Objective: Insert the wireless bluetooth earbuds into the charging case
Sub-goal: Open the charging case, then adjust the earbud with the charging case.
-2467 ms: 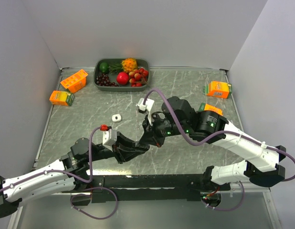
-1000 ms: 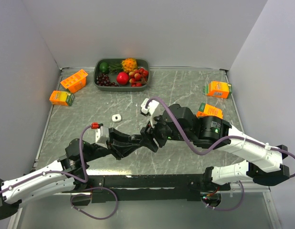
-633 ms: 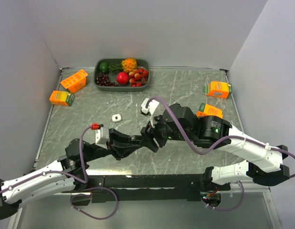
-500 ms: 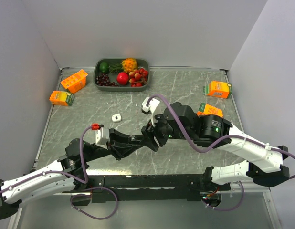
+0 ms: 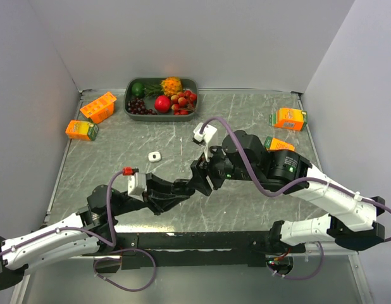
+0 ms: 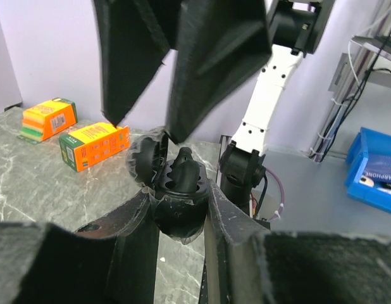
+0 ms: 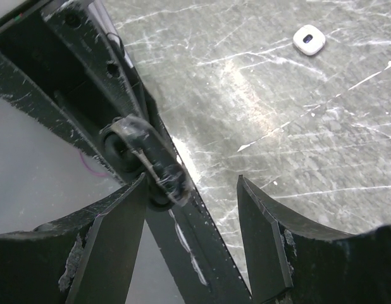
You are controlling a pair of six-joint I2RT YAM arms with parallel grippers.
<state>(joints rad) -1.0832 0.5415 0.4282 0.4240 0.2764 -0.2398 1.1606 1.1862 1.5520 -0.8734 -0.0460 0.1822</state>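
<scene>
Near the middle of the bench [image 5: 107, 158], your left hand [image 6: 179, 215] is clamped tight on the charging case [image 6: 178, 206]. One finger presses each side of the small black case, which is lifted off the surface. The case's lid [image 6: 145, 158] is hinged open to the left in the left wrist view. A black earbud [image 6: 186, 170] stands up out of the well.

Your right hand [image 7: 191, 183] hangs right over the case with its jaws well apart and nothing between them that you can see. In the left wrist view its fingertips [image 6: 176, 130] sit just above the open lid and the bud. From the right wrist camera, one tip is just beside the case.

A little farther and to the left, a small white rounded-square object lies alone on the bench, apart from both hands.

Farther out there are two orange cartons on the left [image 5: 98, 106] and two on the right [image 5: 289, 118]. At the far edge sits a dark tray [image 5: 128, 109] holding dark grapes [image 5: 140, 106] and other fruit.
</scene>
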